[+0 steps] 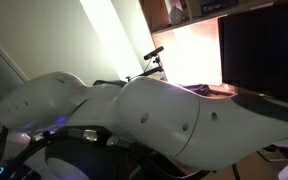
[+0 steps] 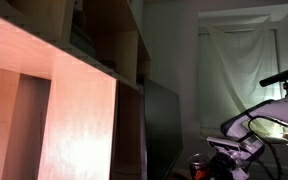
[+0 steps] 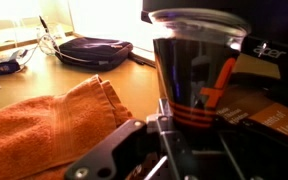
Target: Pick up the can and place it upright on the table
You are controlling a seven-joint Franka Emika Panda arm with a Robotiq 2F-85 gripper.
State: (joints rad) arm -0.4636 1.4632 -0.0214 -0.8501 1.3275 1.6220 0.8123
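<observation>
Apparently late in the task: in the wrist view the can (image 3: pixel 198 75), dark with orange-red markings, stands upright with its open rim uppermost and fills the frame from centre out toward 1 o'clock. The gripper (image 3: pixel 159 135) sits right below it at 6 o'clock, its dark fingers (image 3: pixel 114 150) reaching up to the can's lower part. The can's base is hidden behind them, so I cannot tell whether it rests on the table (image 3: pixel 134 78), but the jaws are clamped on the can. An orange towel (image 3: pixel 44 120) lies on the wood at 8 o'clock, and a dark pouch (image 3: pixel 94 48) at 11 o'clock. In an exterior view the white arm (image 1: pixel 134 110) blocks most of the scene. Judging by this, the turning upright looks done; setting down, release and withdrawal may remain.
</observation>
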